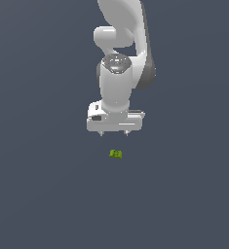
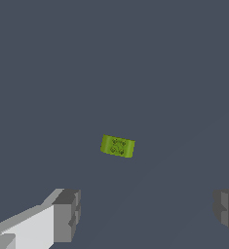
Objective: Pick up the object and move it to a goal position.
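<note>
the object (image 1: 116, 154) (image 2: 117, 146): a tiny yellow-green blocky piece, wider than tall, with darker green marks on its visible face. it lies alone on the flat dark grey surface, slightly skewed in the wrist view, untouched and apart from everything else.

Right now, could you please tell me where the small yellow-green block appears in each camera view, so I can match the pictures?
Exterior view: the yellow-green block lies on the grey floor just below the white gripper, apart from it, near the picture's centre.
Wrist view: the same block sits near the picture's centre, ahead of the two grey fingertips.
Shared landmark: the open gripper, with the block lined up with the gap between its fingers in both views.
</note>
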### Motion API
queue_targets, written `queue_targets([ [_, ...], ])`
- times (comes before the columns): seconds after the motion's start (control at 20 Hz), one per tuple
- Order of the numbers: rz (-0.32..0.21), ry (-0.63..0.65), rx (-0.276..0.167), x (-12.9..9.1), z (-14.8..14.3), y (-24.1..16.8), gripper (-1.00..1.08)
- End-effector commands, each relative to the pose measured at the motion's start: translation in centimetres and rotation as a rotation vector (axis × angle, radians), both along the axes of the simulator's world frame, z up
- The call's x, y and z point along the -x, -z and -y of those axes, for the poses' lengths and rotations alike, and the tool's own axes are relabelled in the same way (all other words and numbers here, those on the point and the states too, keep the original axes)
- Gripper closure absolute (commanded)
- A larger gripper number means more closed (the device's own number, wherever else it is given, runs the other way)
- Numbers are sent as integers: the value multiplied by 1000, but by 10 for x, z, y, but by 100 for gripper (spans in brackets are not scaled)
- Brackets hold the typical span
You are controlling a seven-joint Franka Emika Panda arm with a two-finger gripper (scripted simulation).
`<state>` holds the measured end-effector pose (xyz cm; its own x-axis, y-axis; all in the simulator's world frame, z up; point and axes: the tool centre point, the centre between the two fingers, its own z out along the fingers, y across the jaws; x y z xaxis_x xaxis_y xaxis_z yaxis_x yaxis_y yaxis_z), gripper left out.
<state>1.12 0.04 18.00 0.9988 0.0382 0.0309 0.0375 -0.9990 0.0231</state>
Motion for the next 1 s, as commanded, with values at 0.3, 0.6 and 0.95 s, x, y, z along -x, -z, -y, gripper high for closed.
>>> queue_targets([
  [0.3,8,-32,12,-2,-8,-2,-92],
  [0.6,18,-64,24,-3,-16,-4,-92],
  [0.95,15,-83,24,-3,-15,-2,-92],
])
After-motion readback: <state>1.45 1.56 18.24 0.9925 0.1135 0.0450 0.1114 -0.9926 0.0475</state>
